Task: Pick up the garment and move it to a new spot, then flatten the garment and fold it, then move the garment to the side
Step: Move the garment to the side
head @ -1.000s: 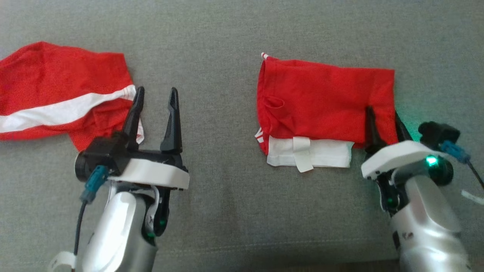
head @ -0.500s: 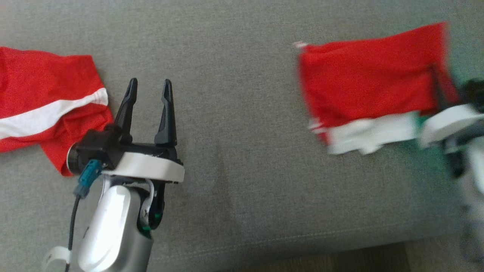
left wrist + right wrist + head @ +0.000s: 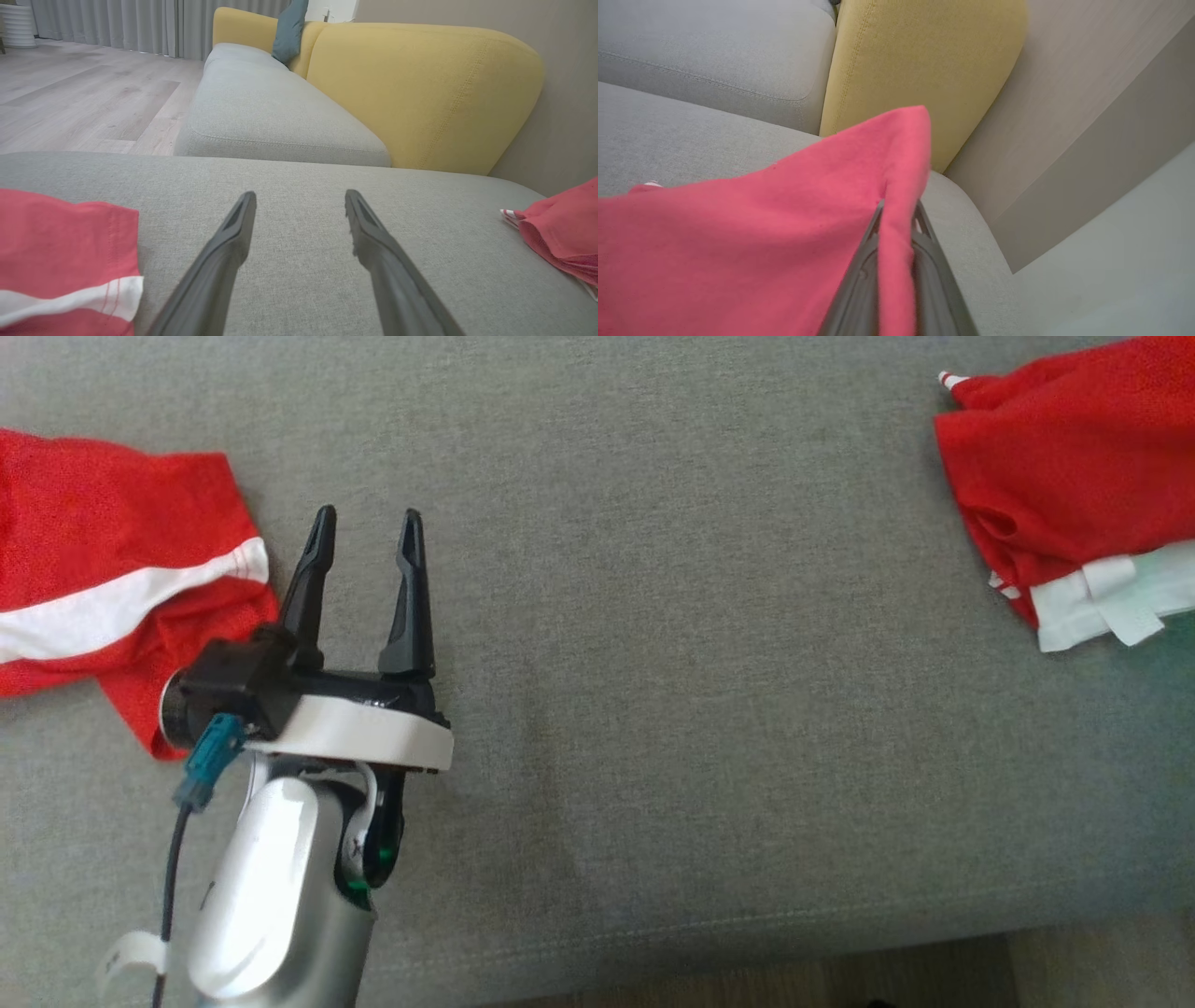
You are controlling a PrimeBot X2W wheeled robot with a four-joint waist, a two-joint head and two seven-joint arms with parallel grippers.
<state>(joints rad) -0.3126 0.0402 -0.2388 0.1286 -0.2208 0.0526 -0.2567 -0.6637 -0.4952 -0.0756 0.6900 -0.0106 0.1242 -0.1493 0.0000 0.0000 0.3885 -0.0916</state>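
The folded garment (image 3: 1064, 476) is soft red knit with a white band along its near edge and a limp white tab (image 3: 1125, 607); any print on the tab is too small to read. It lies at the far right of the grey, coarse-woven sofa seat (image 3: 700, 709), partly cut off by the picture edge. In the right wrist view the right gripper (image 3: 900, 207) is clamped on a raised red edge of it. The cloth is pinched between the two dark fingers and peaks up in front of a mustard-yellow backrest (image 3: 924, 56). The left gripper (image 3: 368, 518) points across bare seat, tapered fingers spread apart and holding nothing, with its silver forearm rising from the lower left. Just to its left lies a second red garment (image 3: 103, 551), rumpled and crossed by a white stripe.
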